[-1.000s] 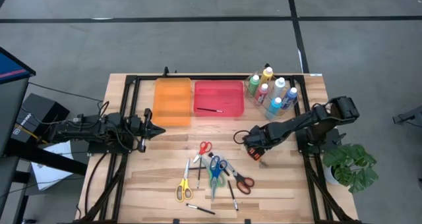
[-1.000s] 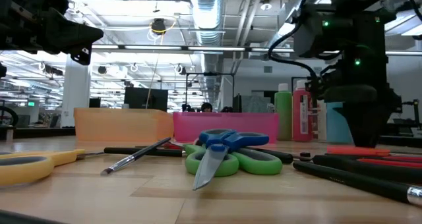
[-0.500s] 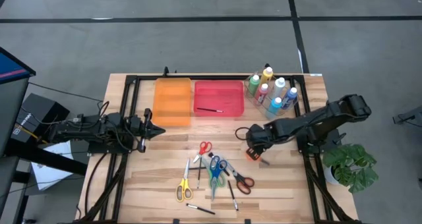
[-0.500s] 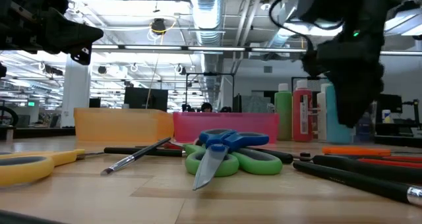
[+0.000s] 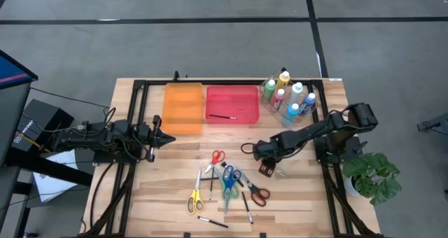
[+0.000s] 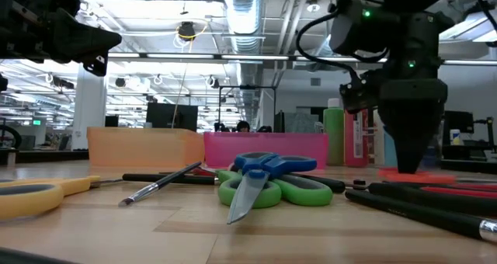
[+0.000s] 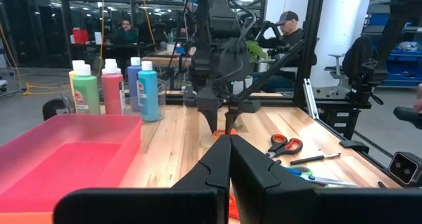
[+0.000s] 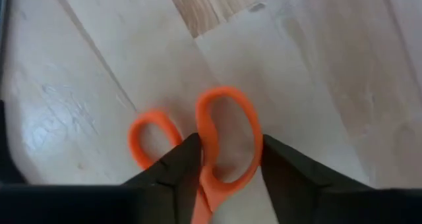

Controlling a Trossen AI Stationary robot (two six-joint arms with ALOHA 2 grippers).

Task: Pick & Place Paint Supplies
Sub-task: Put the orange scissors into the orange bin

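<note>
The orange scissors (image 8: 221, 145) lie flat on the table, right of the middle. My right gripper (image 5: 267, 169) points down over them, open, with its fingers on either side of the larger handle loop. Other scissors lie to its near left: a red pair (image 5: 216, 158), a blue and a green pair (image 5: 229, 180), a yellow pair (image 5: 194, 196), and a red-and-black pair (image 5: 257, 193). Thin brushes (image 5: 212, 222) lie among them. Paint bottles (image 5: 288, 98) stand at the far right. My left gripper (image 5: 157, 136) waits shut at the left, pointing level. My right gripper comes from above, pointing down, one finger (image 8: 178, 163) at each outer side of the scissors' larger handle loop (image 8: 252, 128). Whether the fingers touch the loop I cannot tell. The scissors lie flat on the wood.
An orange tray (image 5: 183, 108) and a red tray (image 5: 241, 92) holding one brush (image 5: 222, 117) stand at the far middle. The bottles stand in a clear holder. Bare wood lies around the right gripper. A potted plant (image 5: 371, 175) stands off the table's right edge.
My right gripper has rolled about its pointing line and sunk onto the orange scissors, ending a little nearer the table's near and left edges. The scissors have stayed where they were.
</note>
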